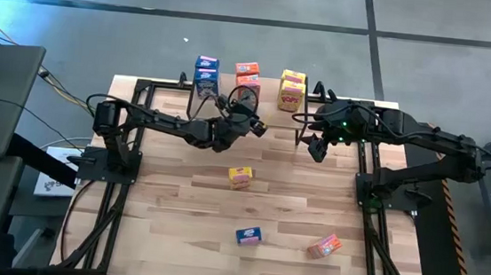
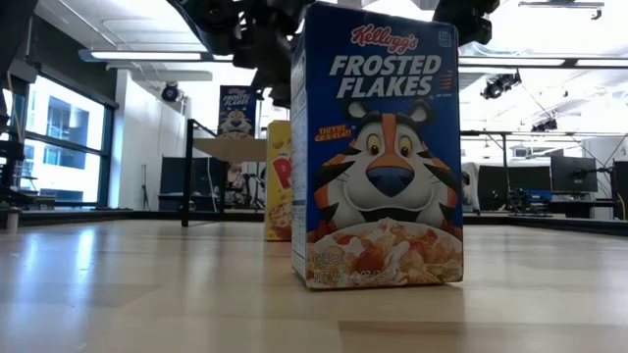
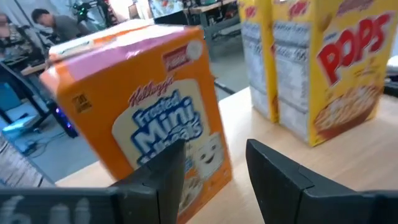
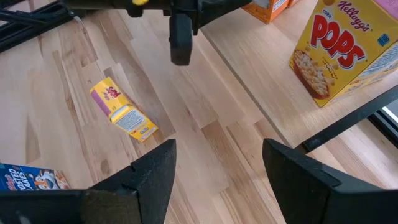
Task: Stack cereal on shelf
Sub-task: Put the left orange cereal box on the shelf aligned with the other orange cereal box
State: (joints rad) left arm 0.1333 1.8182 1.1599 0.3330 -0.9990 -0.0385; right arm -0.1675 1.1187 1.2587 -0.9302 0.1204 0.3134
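Shelf point(image 1: 265, 113) sits at the 12 o'clock edge of the worktop point(image 1: 177, 203), long axis running 9 to 3 o'clock. Six cereal boxes stand upright on it in pairs: blue pair point(image 1: 206, 74) toward 9 o'clock, orange pair point(image 1: 247, 75) in the middle, yellow pair point(image 1: 291, 90) toward 3 o'clock.

Readable print: yellow boxes show "Kellogg's Corn POPS" point(image 4: 339, 50); the orange box just ahead of the left wrist camera reads "Kellogg's Frosted Mini Wheats" point(image 3: 155, 112) and appears tilted in that view.

Three boxes remain on the worktop. Yellow box point(image 1: 240, 177) stands upright near centre. Blue box point(image 1: 248, 236) stands upright at 6 o'clock, front reading "Kellogg's Frosted Flakes" point(image 2: 378, 147) with a tiger. Orange-red box point(image 1: 325, 246) lies flat at about 5 o'clock, long axis diagonal.

Left gripper point(image 1: 245, 120): arm reaches from 9 o'clock over the shelf, fingers point(image 3: 165, 180) narrowly parted, nothing between them, orange box just beyond the tips.

Right gripper point(image 1: 316, 145): arm reaches from 3 o'clock, poised above the worktop beside the shelf's 3 o'clock end, fingers point(image 4: 155, 171) moderately apart and empty.
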